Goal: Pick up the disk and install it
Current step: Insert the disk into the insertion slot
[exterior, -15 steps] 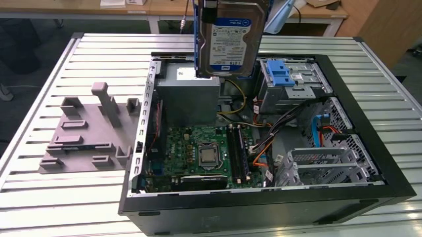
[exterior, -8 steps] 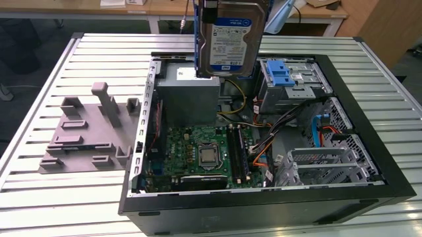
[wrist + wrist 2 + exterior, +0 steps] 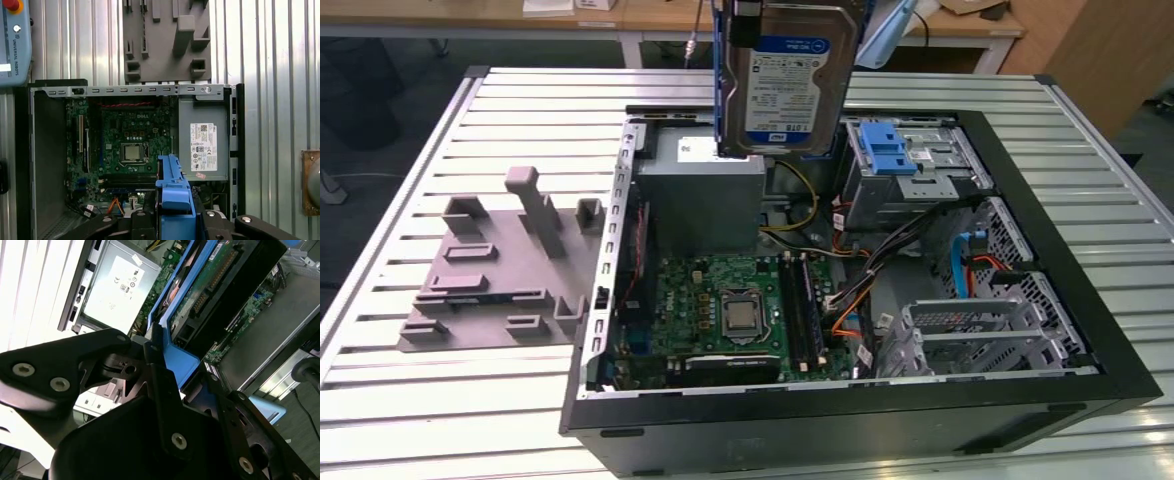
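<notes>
A ribbed silver metal desk (image 3: 427,150) is filling the foreground, its slats catching bright, even light. Behind it, pale wooden tables (image 3: 654,18) on white legs (image 3: 630,45) are standing along the far side. A wooden cabinet (image 3: 1101,50) is rising at the exterior view's right, and dark floor (image 3: 507,55) is showing between them.

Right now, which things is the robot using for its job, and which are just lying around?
For the job:
the disk, held up by the end effector
the open computer case below it

Just lying around:
the grey fixture block beside the case
the control pendant near the case
</notes>
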`<act>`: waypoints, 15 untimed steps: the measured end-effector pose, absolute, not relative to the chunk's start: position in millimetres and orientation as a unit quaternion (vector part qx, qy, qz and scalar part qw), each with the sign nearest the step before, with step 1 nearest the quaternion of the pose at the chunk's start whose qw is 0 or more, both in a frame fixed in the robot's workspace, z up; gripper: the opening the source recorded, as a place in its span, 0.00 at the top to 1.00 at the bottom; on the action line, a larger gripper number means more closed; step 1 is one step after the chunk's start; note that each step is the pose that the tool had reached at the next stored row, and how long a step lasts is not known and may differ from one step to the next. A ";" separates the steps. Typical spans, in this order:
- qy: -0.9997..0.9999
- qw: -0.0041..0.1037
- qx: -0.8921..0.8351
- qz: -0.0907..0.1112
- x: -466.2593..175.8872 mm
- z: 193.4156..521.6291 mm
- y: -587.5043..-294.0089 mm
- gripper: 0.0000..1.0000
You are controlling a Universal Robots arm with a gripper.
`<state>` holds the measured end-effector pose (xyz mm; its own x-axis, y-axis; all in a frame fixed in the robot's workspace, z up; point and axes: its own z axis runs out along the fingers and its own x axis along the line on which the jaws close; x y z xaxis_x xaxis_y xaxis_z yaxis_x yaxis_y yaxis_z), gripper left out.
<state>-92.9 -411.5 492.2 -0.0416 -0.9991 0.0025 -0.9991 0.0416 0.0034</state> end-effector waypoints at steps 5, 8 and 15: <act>-0.722 0.002 0.692 0.000 -92.6 492.2 -412.1 0.64; -0.722 0.002 0.692 0.000 -92.7 492.3 -415.3 0.64; -0.722 0.002 0.692 0.000 -92.7 492.2 -427.1 0.64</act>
<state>-92.7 -427.1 492.2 -0.0416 -0.9991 0.0025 -0.9991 0.0416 0.0034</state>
